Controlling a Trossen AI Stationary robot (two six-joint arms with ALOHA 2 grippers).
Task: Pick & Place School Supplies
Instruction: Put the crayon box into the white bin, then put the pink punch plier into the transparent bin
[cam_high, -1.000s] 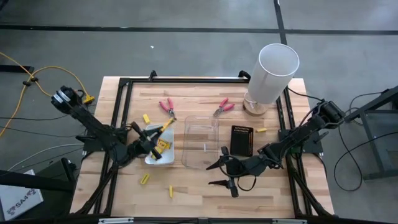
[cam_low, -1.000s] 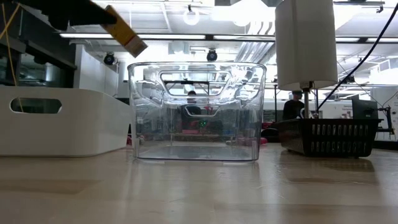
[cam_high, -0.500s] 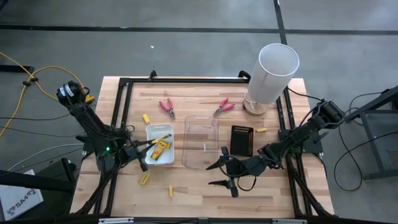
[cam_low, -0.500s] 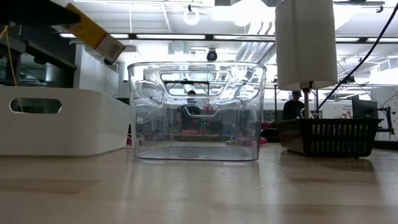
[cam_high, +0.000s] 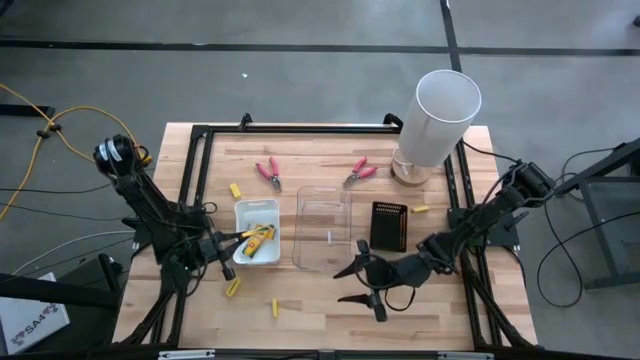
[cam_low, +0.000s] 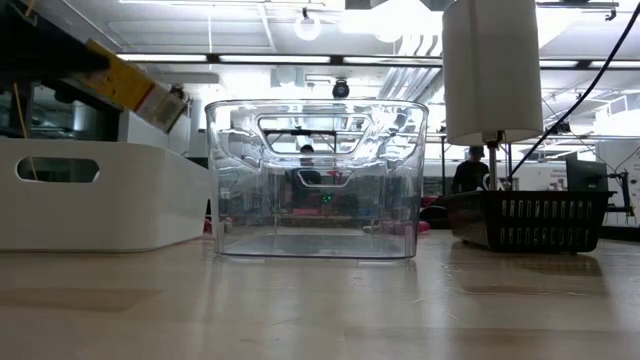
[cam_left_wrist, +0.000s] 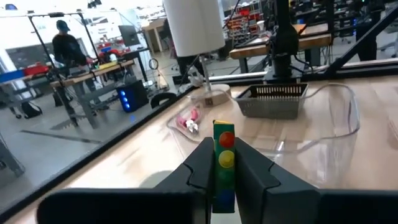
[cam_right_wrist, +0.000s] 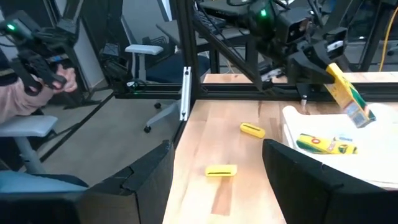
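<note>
Contents of white tray (cam_high: 243, 213) partly hidden: yellow crayon box (cam_right_wrist: 326, 145) inside, left gripper (cam_left_wrist: 222, 163) above clamping yellow box (cam_left_wrist: 224, 163); clear bin (cam_low: 316, 178) empty; right gripper (cam_high: 360, 285) spread wide.

Bright ceiling strip lights (cam_low: 300, 58) glare overhead, the tabletop (cam_low: 320, 310) is evenly lit with soft shadows, background slightly blurred.

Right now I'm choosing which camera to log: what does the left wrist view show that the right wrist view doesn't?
Only the left wrist view: the clear tray, black basket, pink-handled pliers and white cylinder. Only the right wrist view: two yellow boxes on the table and another in the white tray. Both: the left hand shut on a yellow crayon box.
</note>
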